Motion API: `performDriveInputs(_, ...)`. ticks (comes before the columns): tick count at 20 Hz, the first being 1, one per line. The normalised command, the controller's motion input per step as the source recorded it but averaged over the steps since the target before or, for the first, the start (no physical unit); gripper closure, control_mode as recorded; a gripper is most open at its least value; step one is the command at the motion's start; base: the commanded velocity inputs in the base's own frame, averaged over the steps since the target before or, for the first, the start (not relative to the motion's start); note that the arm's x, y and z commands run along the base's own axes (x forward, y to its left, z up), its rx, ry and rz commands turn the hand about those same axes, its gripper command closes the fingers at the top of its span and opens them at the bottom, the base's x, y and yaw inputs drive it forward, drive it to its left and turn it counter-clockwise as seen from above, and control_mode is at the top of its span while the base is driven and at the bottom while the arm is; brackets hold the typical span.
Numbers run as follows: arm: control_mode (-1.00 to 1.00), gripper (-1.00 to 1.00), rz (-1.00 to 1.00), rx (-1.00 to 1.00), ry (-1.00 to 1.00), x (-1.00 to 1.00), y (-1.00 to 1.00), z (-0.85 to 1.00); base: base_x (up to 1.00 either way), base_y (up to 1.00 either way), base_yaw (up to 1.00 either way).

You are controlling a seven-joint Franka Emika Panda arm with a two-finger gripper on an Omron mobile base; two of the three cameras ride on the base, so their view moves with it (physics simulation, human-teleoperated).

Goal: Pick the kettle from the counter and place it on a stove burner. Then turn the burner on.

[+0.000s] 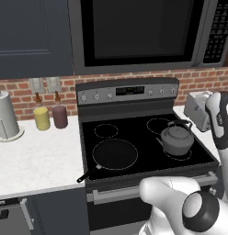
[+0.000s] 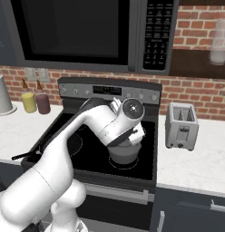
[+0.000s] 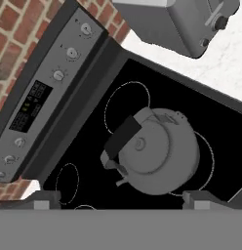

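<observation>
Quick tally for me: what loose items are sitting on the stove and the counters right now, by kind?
Kettle: 1, on the cooktop
Frying pan: 1, on the cooktop
Condiment bottles: 2, one yellow, one maroon
Toaster: 1
Paper towel holder: 1
Total: 6

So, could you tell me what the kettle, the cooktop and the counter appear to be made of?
The kettle looks like dull dark grey metal, with a soft sheen on its rounded body and a black handle. The cooktop seems to be glossy black glass, flat with thin white burner rings. The counter looks like white speckled stone, though it may be an imitation.
</observation>
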Motion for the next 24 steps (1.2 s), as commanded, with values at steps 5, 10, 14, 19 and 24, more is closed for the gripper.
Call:
performDriveInputs(5,-1.00,-1.00,0.00,-0.07,-0.06,-0.07,0.01,0.05,0.00,0.00,0.00)
performDriveInputs(10,-1.00,-1.00,0.00,0.00,-0.01,0.02,-0.02,0.00,0.00,0.00,0.00)
performDriveInputs(14,-1.00,-1.00,0.00,0.01,-0.03,0.19,-0.09,0.11,0.00,0.00,0.00)
performDriveInputs(19,-1.00,-1.00,0.00,0.00,0.00,0.29,-0.07,0.16,0.00,0.00,0.00)
performDriveInputs(24,-1.00,-1.00,0.00,0.00,0.00,0.28,-0.05,0.16,0.00,0.00,0.00)
